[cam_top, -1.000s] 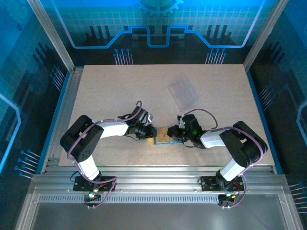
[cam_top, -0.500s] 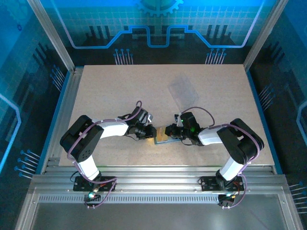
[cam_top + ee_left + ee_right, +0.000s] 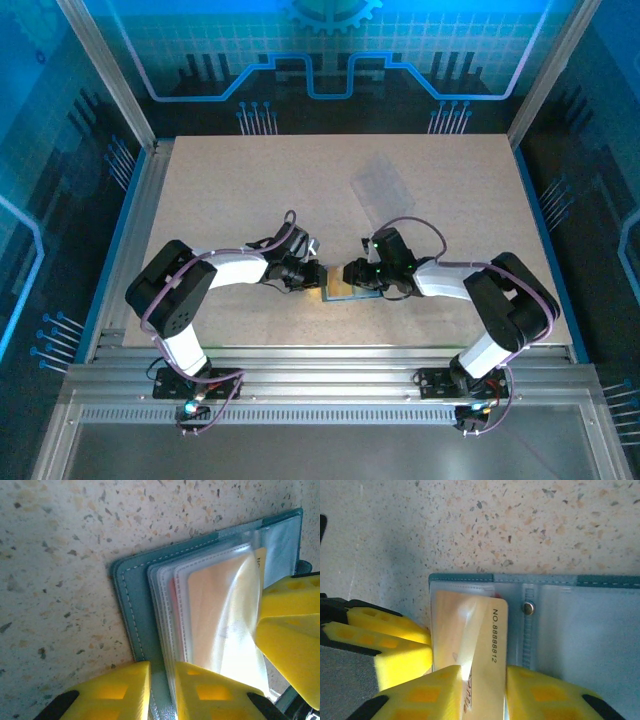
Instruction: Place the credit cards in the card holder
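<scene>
— Claws first: what do we see on the left one?
— Left claw [image 3: 161, 672] is clamped on an edge of the card holder [image 3: 135, 605]. Teal cover + a bit of clear film sit pinched btw. its yellow fingers [image 3: 115, 690].
— And the right claw [image 3: 484, 672]?
— Jaws stand a little apart, w/ a credit card [image 3: 490, 645] showing face-on in the gap. The card looks wider than the gap, so we read it as lying under the fingers, not pinched.
— Where's the holder?
— Flat & open on the speckled surface [image 3: 250, 190], toward the front edge, right btw. the two claws, which face each other over it.
— And the card?
— Lying on the holder's half by the left claw, w/ glossy film from the clear sleeves [image 3: 162, 595] over much of it. We can't tell how deep it sits. It looks orange-tan in both wrist views, w/ "NO.88888812" printed along one long edge. A reddish edge shows under the sleeves too, but we can't tell what it is.
— Anything else?
— Metal snap [image 3: 528, 608] on the holder's middle strip, just beside the card. Clear tray [image 3: 382, 190] lies well apart, farther back on the surface.
</scene>
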